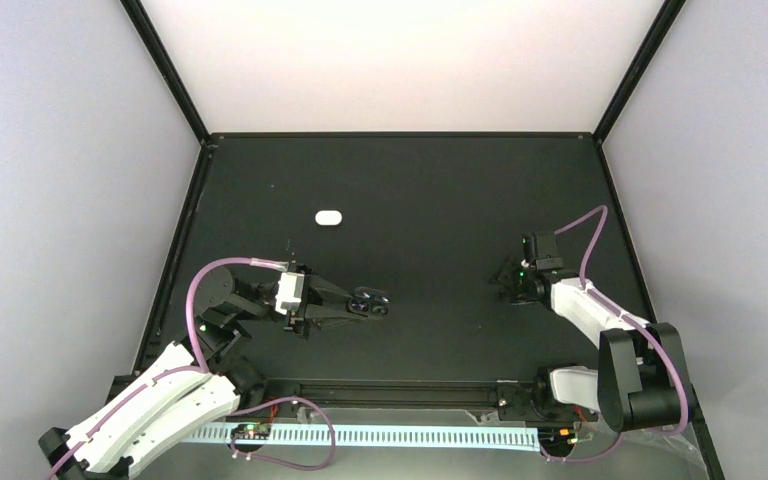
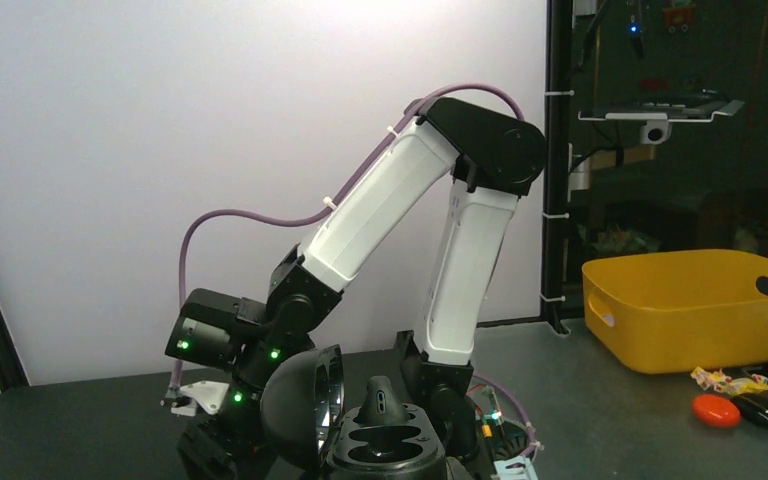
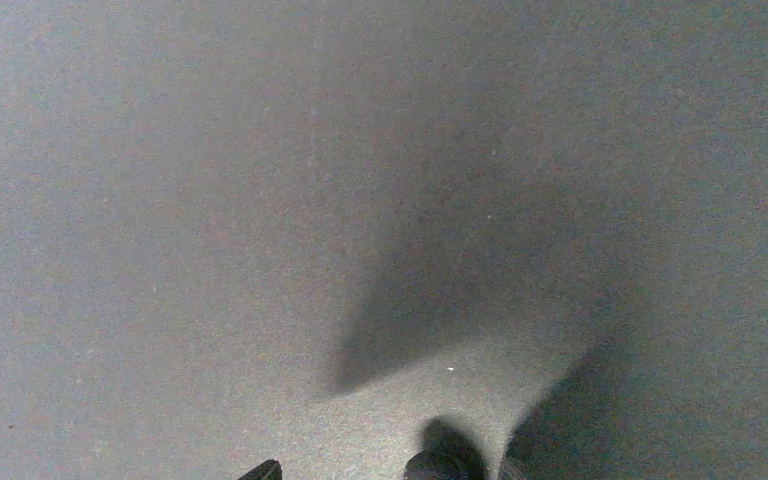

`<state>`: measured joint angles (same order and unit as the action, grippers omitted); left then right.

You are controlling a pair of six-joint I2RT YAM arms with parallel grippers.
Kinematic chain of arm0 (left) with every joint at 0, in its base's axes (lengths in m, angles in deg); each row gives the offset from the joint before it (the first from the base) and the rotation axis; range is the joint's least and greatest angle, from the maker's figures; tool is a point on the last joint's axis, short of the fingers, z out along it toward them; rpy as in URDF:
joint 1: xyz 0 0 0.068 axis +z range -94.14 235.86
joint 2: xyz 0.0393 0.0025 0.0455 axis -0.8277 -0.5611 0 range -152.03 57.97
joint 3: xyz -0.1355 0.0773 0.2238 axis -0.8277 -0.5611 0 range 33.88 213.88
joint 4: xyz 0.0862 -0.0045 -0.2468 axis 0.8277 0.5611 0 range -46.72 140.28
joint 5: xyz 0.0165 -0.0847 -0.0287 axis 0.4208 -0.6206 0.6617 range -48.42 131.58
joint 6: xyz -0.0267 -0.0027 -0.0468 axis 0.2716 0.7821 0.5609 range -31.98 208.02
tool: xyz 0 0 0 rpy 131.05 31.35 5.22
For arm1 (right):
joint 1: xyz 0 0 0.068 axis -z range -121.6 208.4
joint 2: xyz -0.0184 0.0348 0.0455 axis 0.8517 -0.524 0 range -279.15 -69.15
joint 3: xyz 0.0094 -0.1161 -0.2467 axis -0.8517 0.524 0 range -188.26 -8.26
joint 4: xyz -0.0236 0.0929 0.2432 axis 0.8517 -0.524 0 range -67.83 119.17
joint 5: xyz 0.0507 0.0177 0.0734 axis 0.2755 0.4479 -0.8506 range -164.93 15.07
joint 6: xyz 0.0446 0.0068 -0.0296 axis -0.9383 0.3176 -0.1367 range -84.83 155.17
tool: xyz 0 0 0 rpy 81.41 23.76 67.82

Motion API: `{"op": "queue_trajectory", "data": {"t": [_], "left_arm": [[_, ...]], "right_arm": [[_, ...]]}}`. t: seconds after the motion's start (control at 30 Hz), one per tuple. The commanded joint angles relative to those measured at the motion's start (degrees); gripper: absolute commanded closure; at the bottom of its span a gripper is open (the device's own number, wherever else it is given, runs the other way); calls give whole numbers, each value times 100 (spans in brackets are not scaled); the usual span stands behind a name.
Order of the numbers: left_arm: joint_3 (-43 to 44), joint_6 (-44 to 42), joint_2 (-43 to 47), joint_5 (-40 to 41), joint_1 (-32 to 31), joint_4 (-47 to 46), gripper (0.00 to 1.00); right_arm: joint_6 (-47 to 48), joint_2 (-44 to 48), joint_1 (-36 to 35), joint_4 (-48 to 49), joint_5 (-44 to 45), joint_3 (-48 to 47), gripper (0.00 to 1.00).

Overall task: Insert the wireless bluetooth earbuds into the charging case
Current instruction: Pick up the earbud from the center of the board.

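Left claw (image 1: pixel 372 302) grips open black case (image 2: pixel 385 445); white pill-shaped piece (image 1: pixel 329 217) lies well beyond.

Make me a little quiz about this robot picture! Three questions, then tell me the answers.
1. True or false: the white pill-shaped thing lies inside the open black case.
2. Which claw holds the open black case? A) left B) right C) neither
3. Fill in the blank: off past the table, the left wrist view shows a ____ bin.

Key
1. False. It lies by itself on the table, farther back than the case.
2. A. The left claw is shut on it.
3. Yellow.
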<state>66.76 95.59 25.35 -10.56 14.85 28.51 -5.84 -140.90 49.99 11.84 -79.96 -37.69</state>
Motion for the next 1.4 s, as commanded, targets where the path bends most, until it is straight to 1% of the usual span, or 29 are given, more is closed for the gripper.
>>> {"op": "queue_trajectory", "data": {"t": [0.0,0.5,0.7,0.77,0.83,0.9,0.97,1.07,1.27,1.37], "left_arm": [[241,-55,11,-24,-47,-70,98],[236,-59,-16,-34,-64,-78,98],[236,-67,-22,-36,-73,-71,99],[236,-73,-22,-38,-73,-66,98],[236,-80,-19,-36,-73,-69,98],[236,-85,-16,-29,-77,-62,98],[236,-81,-16,-27,-84,-61,99],[236,-96,-5,-25,-83,-55,98],[236,-115,4,-9,-91,-30,98],[232,-135,3,8,-96,-18,98]], "right_arm": [[-182,34,-79,55,-338,232,44],[-765,-279,-971,403,-675,-54,44],[-551,-182,-1239,104,-600,-275,44],[-353,3,-1243,-154,-380,-430,44],[-86,158,-1215,-416,88,-628,43],[105,205,-1029,-513,344,-770,43],[217,125,-759,-441,371,-840,43],[356,-179,-598,-265,426,-961,42],[345,-1049,-566,112,208,-1134,42],[314,-1279,-566,200,107,-1136,42]]}}
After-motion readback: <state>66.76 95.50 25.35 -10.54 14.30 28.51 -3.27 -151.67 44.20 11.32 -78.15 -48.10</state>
